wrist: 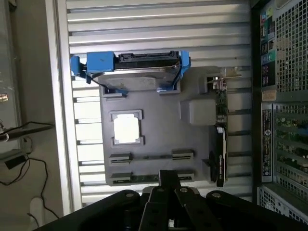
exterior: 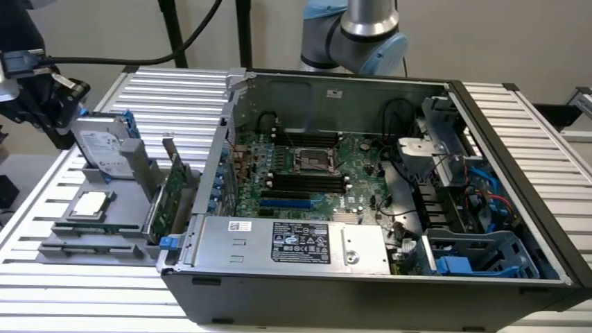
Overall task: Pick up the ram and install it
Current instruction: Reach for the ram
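The long, thin green ram stick (wrist: 142, 178) stood on edge between clips of the flat grey plastic parts tray (wrist: 159, 103), apparently so that its upper edge could be pinched from above. The black two-finger gripper (wrist: 168, 177) hovered over that row, fingertips drawn together and holding nothing. The exterior view added the black memory slots (exterior: 306, 182) on the green motherboard (exterior: 361, 156) inside the open dark computer case (exterior: 370, 298), while the wrist view gave the tray layout from above.

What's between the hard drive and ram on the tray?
A square processor chip in its recess, hard drive one side, ram the other; clearest in the wrist view.
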`<state>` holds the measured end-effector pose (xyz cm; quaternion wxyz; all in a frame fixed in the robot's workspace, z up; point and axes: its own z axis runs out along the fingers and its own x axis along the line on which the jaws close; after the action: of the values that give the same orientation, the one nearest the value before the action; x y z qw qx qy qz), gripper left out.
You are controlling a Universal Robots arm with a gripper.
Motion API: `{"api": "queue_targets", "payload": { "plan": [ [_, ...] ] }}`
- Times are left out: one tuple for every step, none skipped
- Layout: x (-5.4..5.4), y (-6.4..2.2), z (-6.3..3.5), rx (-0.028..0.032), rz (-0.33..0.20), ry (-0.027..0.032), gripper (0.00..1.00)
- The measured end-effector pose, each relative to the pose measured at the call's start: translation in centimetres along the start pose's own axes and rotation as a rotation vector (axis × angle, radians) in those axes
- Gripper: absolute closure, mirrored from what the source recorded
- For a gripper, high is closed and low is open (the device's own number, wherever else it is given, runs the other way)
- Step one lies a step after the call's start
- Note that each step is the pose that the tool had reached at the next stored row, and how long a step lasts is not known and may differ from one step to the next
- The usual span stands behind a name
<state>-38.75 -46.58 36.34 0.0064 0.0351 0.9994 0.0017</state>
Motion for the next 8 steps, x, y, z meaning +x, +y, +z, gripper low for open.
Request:
{"api": "queue_targets", "payload": {
  "plan": [
    [0.0,-0.22,0.02,0.0024,0.000,0.0005,1.00],
    [0.0,-0.48,0.03,0.0042,0.000,0.0007,1.00],
    [0.0,-0.81,0.05,0.0056,0.000,0.0008,1.00],
    [0.0,-1.18,0.06,0.0064,0.000,0.0007,1.00],
    [0.0,-1.61,0.08,0.0066,0.000,0.0007,1.00],
    [-0.1,-1.99,0.11,0.0067,0.000,0.0007,1.00],
    [-0.1,-2.26,0.13,0.0067,0.000,0.0006,1.00],
    [-0.1,-2.41,0.16,0.0067,0.000,0.0007,1.00]
  ]
}}
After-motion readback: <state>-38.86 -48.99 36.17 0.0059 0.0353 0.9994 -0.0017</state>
